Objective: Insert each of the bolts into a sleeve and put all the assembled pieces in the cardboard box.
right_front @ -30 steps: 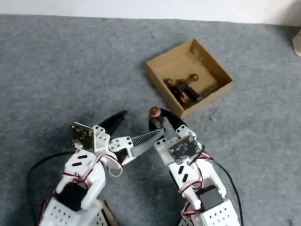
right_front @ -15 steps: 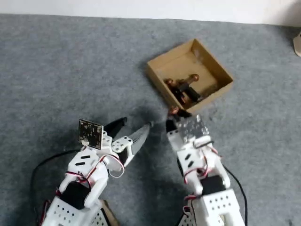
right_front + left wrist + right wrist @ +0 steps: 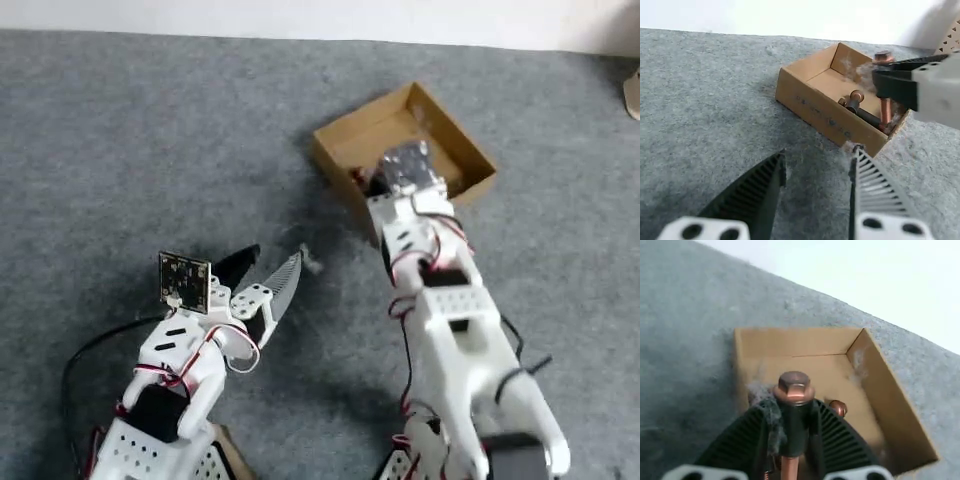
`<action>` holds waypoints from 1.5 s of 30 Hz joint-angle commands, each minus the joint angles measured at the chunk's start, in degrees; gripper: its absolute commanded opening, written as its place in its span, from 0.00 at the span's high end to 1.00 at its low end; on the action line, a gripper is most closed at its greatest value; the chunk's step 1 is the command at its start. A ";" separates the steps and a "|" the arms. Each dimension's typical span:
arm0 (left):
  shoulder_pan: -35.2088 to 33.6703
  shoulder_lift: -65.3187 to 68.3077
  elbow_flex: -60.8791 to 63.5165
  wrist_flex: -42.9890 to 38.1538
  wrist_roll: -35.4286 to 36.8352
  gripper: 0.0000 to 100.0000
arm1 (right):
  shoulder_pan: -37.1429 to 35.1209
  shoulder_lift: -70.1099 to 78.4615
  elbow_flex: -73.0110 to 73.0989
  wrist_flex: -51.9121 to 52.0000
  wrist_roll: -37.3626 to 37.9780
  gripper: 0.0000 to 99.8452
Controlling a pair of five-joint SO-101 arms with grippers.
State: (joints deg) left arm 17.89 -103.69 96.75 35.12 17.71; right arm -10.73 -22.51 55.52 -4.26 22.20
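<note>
Right gripper point(image 3: 790, 415) clamps bolt+sleeve point(image 3: 794, 386) over cardboard box point(image 3: 885, 390) — left gripper point(image 3: 818, 152) spread apart, nr box.

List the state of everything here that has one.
box, open-topped, partly filled
pieces, assembled, lying in the box
bolt, sleeved, upright, held over the box
right tool, shut on the bolt
left tool, open, empty

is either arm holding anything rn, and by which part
The right gripper holds a bolt upright over the cardboard box, clamped on the dark sleeve just under its head. The left gripper is open and empty.
</note>
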 commanded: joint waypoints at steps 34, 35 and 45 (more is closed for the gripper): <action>-0.84 -0.92 0.22 0.35 -11.60 0.99 | 2.68 -49.63 27.03 28.53 -9.14 1.00; -0.92 -0.92 0.22 0.35 -11.69 0.99 | 3.30 -51.91 28.70 29.05 -10.02 1.00; -13.76 -0.92 -0.40 3.52 -11.69 0.99 | 4.35 -67.03 43.91 30.55 -11.78 1.00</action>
State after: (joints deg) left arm 8.13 -103.69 96.75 36.26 6.29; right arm -7.03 -85.98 95.69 26.24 10.59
